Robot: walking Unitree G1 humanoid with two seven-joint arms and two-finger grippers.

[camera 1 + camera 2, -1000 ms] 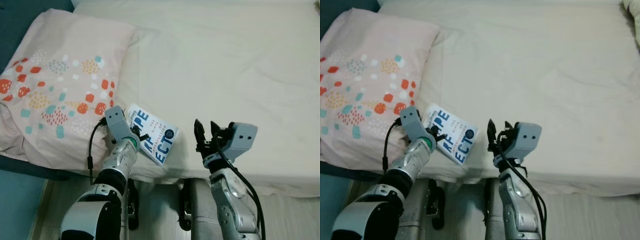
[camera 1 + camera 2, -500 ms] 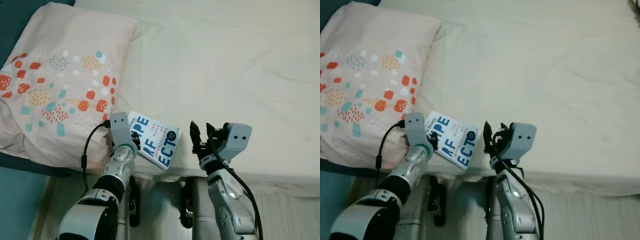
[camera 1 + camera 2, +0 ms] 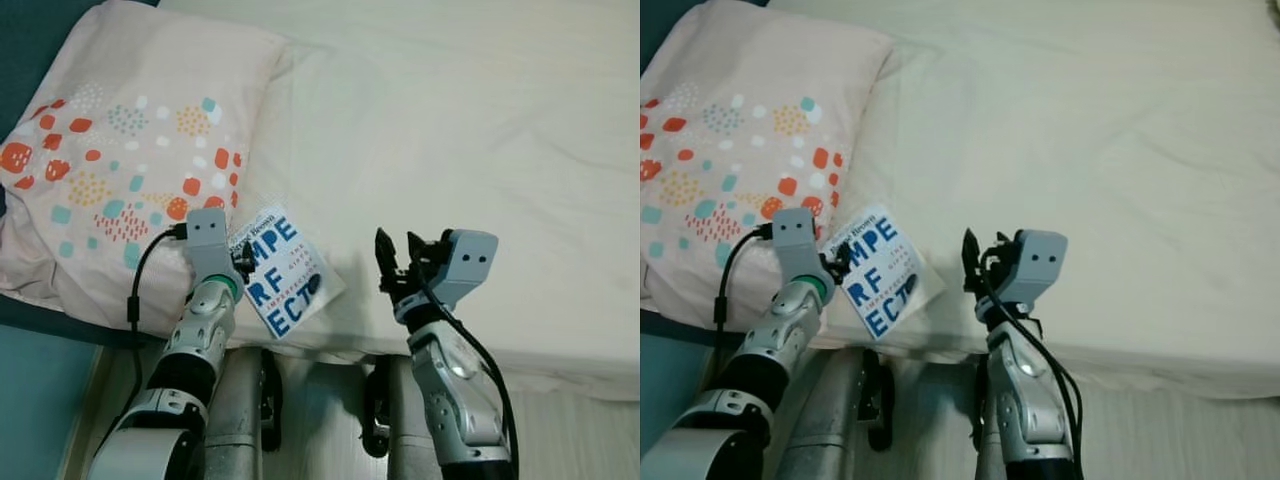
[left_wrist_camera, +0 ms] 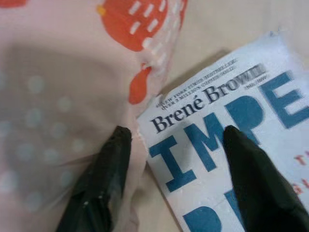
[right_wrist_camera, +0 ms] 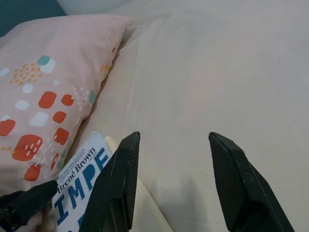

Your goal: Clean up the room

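between spread left fingers (image 4: 108, 179), book (image 4: 231, 145) corner beside pillow (image 3: 110, 150)

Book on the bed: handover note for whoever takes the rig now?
Left gripper: open, fingers straddling the top corner of the book, one tip by the pillow; nothing clamped.
Right gripper: open, empty, raised beside the book over the bed.
Book lies flat at the mattress's near edge, against the pillow.
Done: left gripper lined up on the book.
Left: close on the book, lift it, put it away.
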